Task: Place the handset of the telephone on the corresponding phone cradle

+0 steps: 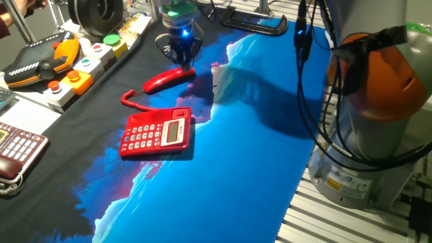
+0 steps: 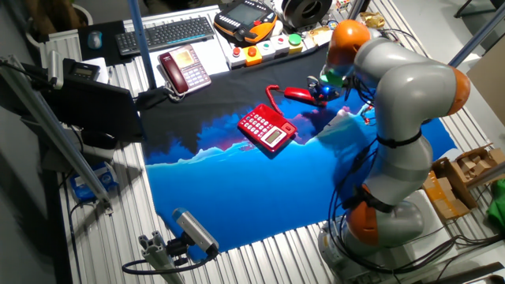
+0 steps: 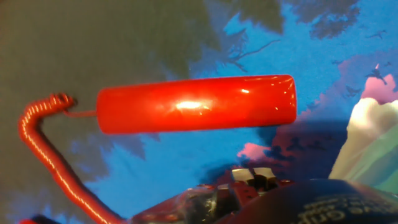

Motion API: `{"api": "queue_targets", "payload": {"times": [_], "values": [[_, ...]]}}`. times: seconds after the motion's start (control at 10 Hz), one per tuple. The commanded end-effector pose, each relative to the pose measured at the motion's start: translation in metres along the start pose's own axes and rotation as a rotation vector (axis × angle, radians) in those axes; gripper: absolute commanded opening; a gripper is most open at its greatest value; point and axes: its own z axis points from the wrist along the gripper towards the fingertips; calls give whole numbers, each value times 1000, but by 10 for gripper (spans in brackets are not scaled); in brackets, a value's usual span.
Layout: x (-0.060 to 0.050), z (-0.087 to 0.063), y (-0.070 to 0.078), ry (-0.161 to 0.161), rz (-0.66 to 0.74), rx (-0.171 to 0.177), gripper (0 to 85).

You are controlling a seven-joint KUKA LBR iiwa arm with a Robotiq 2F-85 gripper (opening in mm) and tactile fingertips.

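Observation:
The red handset lies on the cloth, off the phone, and fills the middle of the hand view. Its red coiled cord runs to the red telephone, which sits flat nearer the front with pale buttons and a grey display. The phone cradle is the narrow red strip along the phone's far edge, and it is bare. My gripper hangs just above the handset's far right end, apart from it; it is shut and holds nothing. The handset, the telephone and the gripper also show in the other fixed view.
A dark maroon phone sits at the left edge. A control pendant and a button box lie at the back left. A white patch of the cloth's print shows right of the handset. The arm's base stands at the right.

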Motion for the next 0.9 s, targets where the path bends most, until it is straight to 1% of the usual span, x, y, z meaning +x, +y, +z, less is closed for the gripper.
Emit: {"api": "queue_targets", "payload": {"times": [0.0, 0.1, 0.2, 0.3, 0.5, 0.7, 0.8], "values": [[0, 1, 1, 0, 175, -18, 317], [-2, 3, 2, -1, 257, -29, 427], [-3, 4, 3, -9, 336, -27, 483], [-4, 3, 3, -27, 376, -28, 520], [-7, 1, 7, -49, 451, -24, 543], [-11, 3, 10, -75, 549, -34, 543], [-13, 4, 10, -75, 606, -43, 543]]}}
